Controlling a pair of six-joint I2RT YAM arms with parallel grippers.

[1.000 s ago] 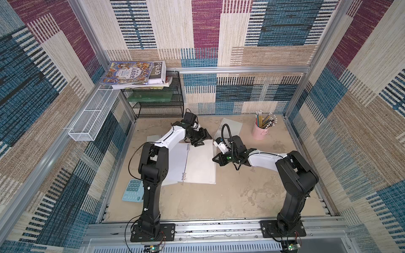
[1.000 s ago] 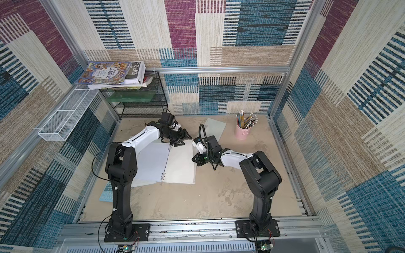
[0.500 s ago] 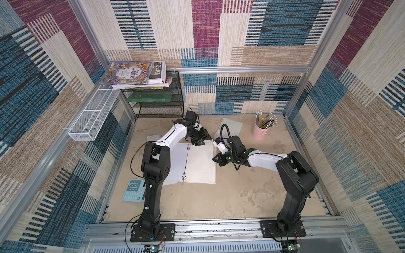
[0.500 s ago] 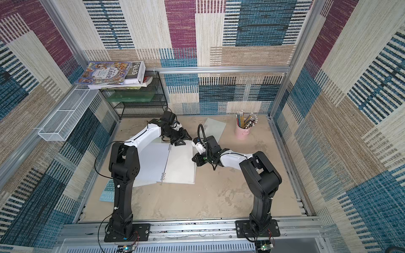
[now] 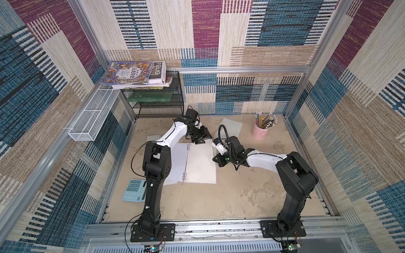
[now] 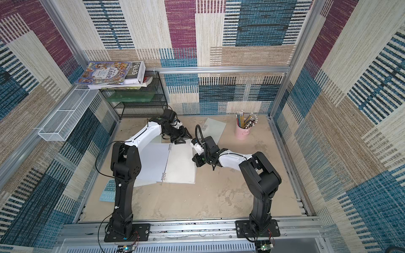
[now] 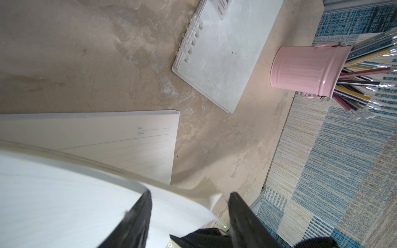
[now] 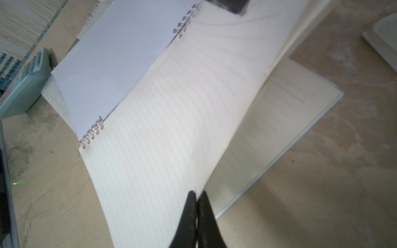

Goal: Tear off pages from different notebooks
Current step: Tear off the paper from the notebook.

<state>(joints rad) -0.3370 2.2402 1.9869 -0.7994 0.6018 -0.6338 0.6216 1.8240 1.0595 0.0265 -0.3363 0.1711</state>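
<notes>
Middle of table: open notebook (image 5: pixel 178 163) lying flat, wire spiral running near to far down its centre.
Page: top ruled sheet of the right leaf (image 8: pixel 171 128), outer edge raised off the stack and bowed; bound edge apparently not yet torn from the rings.
Right gripper: (image 8: pixel 196 193) at the notebook's right side, pinched shut on the page's free edge, about midway along it.
Left gripper: (image 7: pixel 190 193) at the notebook's far edge, jaws standing apart over the page's far corner; nothing clearly gripped.
Far right: closed notebook (image 5: pixel 230 129) flat on the table (image 5: pixel 219 203), near a pink cup (image 5: pixel 260 131) of pencils, close to the open one's far-right corner.
Near left: blue calculator (image 5: pixel 133 190), near the open notebook's near-left corner.
Handling: thin, light, limp paper; likely to crease, slip from a pinch or rip crookedly if jerked; weakest along the row of holes at the spiral. Notebook itself light and likely to slide or lift with the pull unless pinned.
Where to hold: free outer edge for the pulling pinch, as now; stack beside the spiral for the hand pressing down.
</notes>
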